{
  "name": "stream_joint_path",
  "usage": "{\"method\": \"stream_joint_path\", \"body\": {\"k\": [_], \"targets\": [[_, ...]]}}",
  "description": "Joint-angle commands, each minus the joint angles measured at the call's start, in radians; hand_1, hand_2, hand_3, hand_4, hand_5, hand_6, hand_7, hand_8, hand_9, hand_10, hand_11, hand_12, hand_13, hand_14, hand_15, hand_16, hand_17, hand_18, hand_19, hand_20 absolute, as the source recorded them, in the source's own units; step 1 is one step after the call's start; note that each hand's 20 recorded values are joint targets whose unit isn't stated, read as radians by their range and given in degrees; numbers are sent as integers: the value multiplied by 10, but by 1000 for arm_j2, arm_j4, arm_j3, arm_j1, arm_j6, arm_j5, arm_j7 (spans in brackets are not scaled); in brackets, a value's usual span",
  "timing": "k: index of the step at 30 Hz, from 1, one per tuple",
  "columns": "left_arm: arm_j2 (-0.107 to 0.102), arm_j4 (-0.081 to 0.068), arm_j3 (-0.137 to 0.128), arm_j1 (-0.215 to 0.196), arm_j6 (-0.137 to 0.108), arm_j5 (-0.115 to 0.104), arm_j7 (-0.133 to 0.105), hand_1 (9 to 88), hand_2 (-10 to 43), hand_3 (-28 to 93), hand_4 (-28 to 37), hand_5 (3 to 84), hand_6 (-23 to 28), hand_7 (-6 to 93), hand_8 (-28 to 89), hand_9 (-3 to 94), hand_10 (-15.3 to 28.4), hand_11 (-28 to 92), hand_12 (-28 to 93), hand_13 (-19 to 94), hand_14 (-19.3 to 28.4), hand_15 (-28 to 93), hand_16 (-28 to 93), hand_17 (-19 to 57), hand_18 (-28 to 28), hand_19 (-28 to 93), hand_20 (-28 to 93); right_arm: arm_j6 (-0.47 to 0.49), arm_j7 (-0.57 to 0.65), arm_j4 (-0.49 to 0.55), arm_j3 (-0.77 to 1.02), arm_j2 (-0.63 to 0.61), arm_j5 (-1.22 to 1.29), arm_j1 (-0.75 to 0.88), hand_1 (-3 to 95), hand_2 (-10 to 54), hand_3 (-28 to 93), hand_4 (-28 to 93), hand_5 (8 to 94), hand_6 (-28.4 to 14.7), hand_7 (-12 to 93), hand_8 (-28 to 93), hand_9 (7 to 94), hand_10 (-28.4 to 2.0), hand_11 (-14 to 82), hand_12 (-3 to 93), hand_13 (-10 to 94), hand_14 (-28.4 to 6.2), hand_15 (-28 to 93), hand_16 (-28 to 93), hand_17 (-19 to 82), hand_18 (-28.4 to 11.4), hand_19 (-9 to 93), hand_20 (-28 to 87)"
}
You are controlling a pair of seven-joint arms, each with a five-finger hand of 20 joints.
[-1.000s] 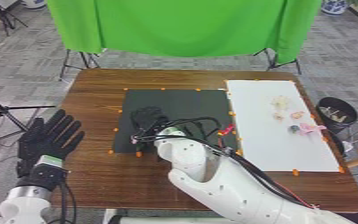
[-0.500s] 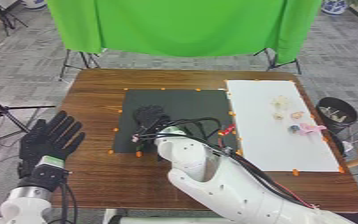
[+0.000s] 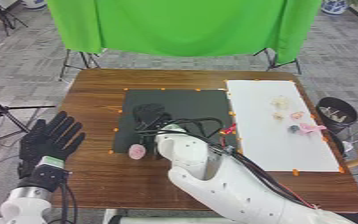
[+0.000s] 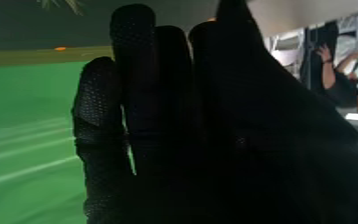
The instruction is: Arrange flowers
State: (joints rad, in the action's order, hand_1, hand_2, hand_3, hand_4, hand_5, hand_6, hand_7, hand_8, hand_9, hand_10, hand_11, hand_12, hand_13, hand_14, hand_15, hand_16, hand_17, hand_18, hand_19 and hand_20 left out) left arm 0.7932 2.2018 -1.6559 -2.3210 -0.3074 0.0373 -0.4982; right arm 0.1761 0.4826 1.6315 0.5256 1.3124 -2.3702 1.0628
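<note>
Two hands lie over the bench [image 3: 95, 176]: to the robot's left of the working hand, we see the left hand [image 3: 53, 137], released, its fingers straight and apart, presumably parked to leave the work area free. We find the right hand [image 3: 151, 114] above the dark mat [image 3: 189, 102]; whether it grasps anything we cannot tell. A pink flower head [image 3: 137, 151] shows on the near side of this hand, just beside the wrist; we cannot tell whether it is held or lying loose. We judge that this bloom is the one being arranged. To the right of the hand, pale blossoms [image 3: 280, 102], a pink bloom [image 3: 311, 128] and a small blue-grey piece [image 3: 294, 129] lie on the white sheet [image 3: 264, 150], probably set apart as stock within reach. Farther right, past the bench edge, we note a dark bin [image 3: 338, 111] containing several pale items we cannot identify.
</note>
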Motion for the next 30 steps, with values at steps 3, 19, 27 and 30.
{"method": "stream_joint_path", "body": {"k": [3, 19, 27, 30], "targets": [[20, 9, -28, -47, 5, -4, -14, 291, 128, 726, -283, 419, 96, 152, -91, 348, 159, 195, 112, 239, 164, 364, -73, -76, 156, 400, 71, 329, -238, 248, 175, -72, 69, 75, 437, 20, 777, -244, 674, -36, 299, 39, 736, -148, 243, 211, 670, -125, 537, 263, 331, -221, 823, 347], [27, 5, -17, -32, 12, 13, 27, 290, 128, 724, -283, 418, 96, 154, -91, 348, 160, 196, 112, 238, 165, 365, -73, -76, 156, 401, 73, 632, -228, 243, 209, 17, 97, 117, 320, 151, 834, -191, 696, -27, 139, -57, 683, -139, 107, 149, 667, -145, 503, 240, 317, -236, 810, 385], [22, 1, -14, -29, 14, 8, 27, 291, 129, 723, -283, 419, 96, 154, -92, 348, 160, 197, 112, 238, 165, 364, -73, -76, 156, 401, 72, 631, -210, 232, 210, 28, 117, 128, 307, 161, 825, -179, 622, -40, 125, -115, 616, -141, 86, 124, 675, -141, 441, 210, 326, -234, 813, 366], [20, 0, -10, -28, 13, 5, 26, 290, 129, 723, -283, 419, 96, 154, -92, 348, 160, 197, 112, 238, 164, 364, -73, -76, 156, 401, 72, 609, -195, 228, 207, 30, 122, 128, 308, 155, 812, -185, 604, -46, 123, -114, 603, -148, 88, 123, 671, -142, 432, 208, 327, -235, 816, 359]]}}
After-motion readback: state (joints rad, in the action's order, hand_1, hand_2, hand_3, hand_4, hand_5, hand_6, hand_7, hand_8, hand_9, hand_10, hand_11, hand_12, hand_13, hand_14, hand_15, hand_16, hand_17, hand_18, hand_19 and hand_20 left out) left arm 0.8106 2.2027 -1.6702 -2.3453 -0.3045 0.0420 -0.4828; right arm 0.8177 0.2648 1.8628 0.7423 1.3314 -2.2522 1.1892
